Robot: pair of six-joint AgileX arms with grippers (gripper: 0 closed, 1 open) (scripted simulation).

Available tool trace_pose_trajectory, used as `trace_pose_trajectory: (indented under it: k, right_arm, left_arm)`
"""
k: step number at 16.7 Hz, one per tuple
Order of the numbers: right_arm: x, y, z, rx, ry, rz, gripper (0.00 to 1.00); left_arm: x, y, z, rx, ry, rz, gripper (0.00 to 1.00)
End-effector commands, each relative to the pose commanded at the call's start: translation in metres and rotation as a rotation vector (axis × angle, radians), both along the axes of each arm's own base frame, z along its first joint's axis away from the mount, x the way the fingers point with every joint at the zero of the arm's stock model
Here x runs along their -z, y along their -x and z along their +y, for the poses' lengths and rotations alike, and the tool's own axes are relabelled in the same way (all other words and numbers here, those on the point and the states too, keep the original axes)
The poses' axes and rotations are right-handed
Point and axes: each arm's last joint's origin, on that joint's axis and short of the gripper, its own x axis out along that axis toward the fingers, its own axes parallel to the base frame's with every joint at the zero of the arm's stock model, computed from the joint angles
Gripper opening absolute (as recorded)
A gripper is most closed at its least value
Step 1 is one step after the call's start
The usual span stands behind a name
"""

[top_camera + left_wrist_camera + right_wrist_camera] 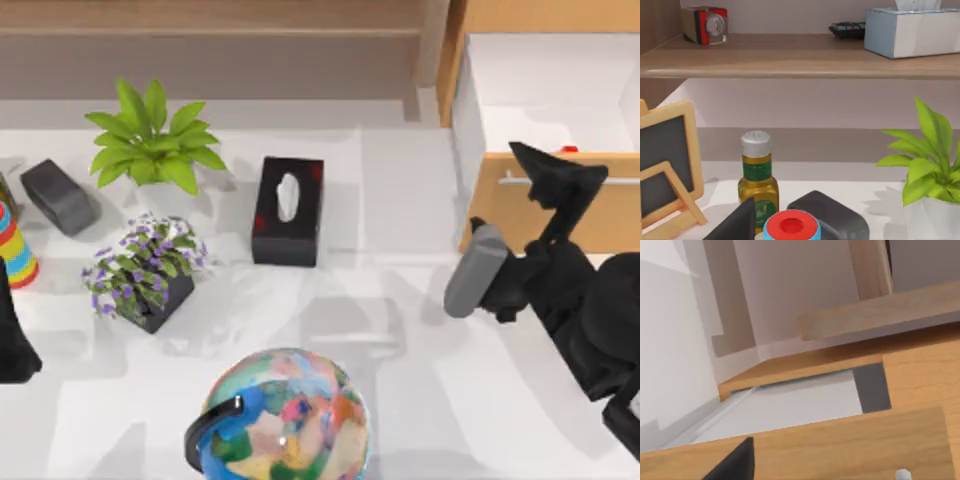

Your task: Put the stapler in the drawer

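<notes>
Looking down from above, found the stapler (58, 196) lying in the drawer (505, 215) at the far right. Saw that drawer pulled open, its white inside showing and the silver bar handle (515, 180) running across its wood front.

Placed the right gripper (548, 172) over the top edge of the drawer front, just above the handle and close to the stapler. Could not tell whether that claw was clenched or released. From the right wrist, made out the same wood front, the white inside behind it and one rounded end of the handle.

Noted the left gripper (8, 300) parked at the table's left edge, beside a striped cylinder (14, 250) and near a dark grey object. Could not tell that claw's state either. From the left wrist, saw the dark grey object just behind the cylinder's red top, with an oil bottle (758, 187) close by and a small framed chalkboard (665, 170) off to one side.

Counted, between dark grey object and drawer, a green plant (150, 140), a purple-flowered plant (145, 270), a black tissue box (289, 210) and, nearer the front edge, a many-coloured globe (285, 420).
</notes>
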Motion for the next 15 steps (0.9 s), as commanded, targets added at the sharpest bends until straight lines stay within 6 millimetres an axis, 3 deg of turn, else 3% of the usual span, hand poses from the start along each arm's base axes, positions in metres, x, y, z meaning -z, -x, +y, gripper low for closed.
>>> trace_pose_trajectory:
  k: [5, 15]
  right_arm:
    - [0.006, 0.018, -0.056, 0.267, 0.205, -0.070, 1.00]
    - [0.007, 0.011, -0.061, 0.300, 0.223, -0.075, 1.00]
  left_arm:
    - [0.000, 0.000, 0.000, 0.000, 0.000, 0.000, 1.00]
    - [0.000, 0.000, 0.000, 0.000, 0.000, 0.000, 1.00]
